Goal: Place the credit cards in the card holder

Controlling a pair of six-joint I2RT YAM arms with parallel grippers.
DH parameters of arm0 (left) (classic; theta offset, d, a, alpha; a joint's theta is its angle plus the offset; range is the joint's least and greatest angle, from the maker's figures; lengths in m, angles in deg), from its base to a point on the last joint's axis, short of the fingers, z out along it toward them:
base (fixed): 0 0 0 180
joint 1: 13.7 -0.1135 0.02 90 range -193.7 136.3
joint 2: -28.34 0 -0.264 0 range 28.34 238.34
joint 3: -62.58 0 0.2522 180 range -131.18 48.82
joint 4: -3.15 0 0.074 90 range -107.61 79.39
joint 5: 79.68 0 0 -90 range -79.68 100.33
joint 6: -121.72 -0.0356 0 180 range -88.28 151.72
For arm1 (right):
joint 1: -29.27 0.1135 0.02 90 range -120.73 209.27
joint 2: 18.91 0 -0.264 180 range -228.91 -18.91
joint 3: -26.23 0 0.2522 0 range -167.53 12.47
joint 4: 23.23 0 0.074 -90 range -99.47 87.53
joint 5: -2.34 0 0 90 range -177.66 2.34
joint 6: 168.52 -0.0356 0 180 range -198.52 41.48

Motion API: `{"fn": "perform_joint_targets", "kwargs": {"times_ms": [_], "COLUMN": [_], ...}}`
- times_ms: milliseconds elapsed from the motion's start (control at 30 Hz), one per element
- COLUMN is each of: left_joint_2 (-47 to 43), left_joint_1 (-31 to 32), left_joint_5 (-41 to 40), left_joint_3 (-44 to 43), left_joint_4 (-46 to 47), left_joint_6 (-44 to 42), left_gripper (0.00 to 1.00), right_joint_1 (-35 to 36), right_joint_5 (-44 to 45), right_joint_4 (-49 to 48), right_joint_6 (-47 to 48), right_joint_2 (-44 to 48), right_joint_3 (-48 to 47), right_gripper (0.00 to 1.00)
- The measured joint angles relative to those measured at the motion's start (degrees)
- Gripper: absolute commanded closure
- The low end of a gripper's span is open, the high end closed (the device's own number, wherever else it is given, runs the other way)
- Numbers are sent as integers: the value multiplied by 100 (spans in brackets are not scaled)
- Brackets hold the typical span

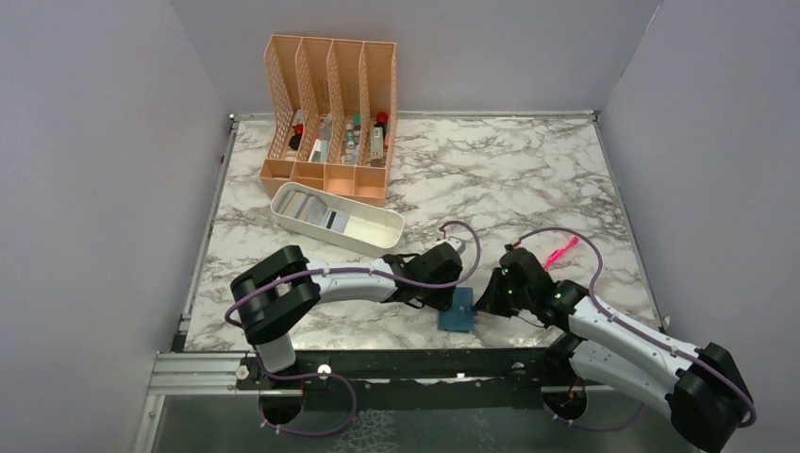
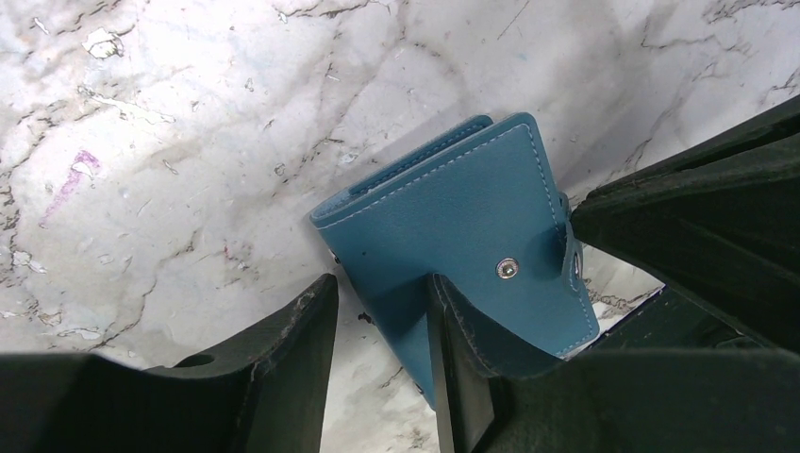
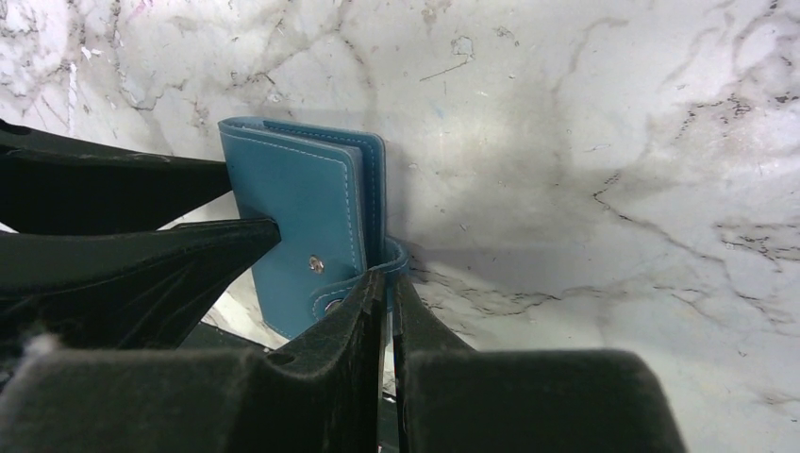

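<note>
Sitting on the marble counter (image 1: 528,179) close to the near edge, the card holder (image 1: 459,310) is found right between the two arms, folded over with its teal outside facing up. Its snap strap (image 3: 396,253) is pinched by the right end effector (image 3: 387,279), whose jaws are squeezed down to a thin slit around that tab, so the card holder is gripped there. The strap isn't fastened: the silver stud (image 2: 508,269) on the cover is left bare.

The left end effector (image 2: 377,294) is set at a middling width. One finger (image 2: 453,349) is laid over the cover's lower corner. The other is parked on bare marble just beside the wallet's edge, with a sliver of counter seen in between, so nothing is actually clamped by it.

The credit cards (image 1: 311,206) can be made out lying in the white tray (image 1: 377,236) farther back on the left, well apart from the card holder. Just behind the tray, a peach mesh organizer (image 1: 330,94) is stood upright with small bottles (image 1: 381,121) in its slots. A pink thing (image 1: 563,249) is spotted on the counter near the right arm; what it is can't be told.
</note>
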Motion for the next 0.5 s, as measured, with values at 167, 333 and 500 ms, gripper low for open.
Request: {"fn": "perform_joint_targets", "kwargs": {"times_ms": [167, 333, 500], "left_joint_2": [0, 0, 15], "left_joint_1": [0, 0, 0], "left_joint_5": [0, 0, -2], "left_joint_3": [0, -2, -46], "left_joint_4": [-7, -13, -68], "left_joint_6": [-9, -11, -20], "left_gripper": [58, 58, 59], "right_joint_1": [0, 0, 2], "right_joint_5": [-17, -48, -76], "right_joint_4": [63, 72, 138], "right_joint_6": [-17, -44, -46], "right_joint_2": [76, 107, 223], "right_joint_3": [-7, -7, -11], "right_gripper": [87, 87, 87]}}
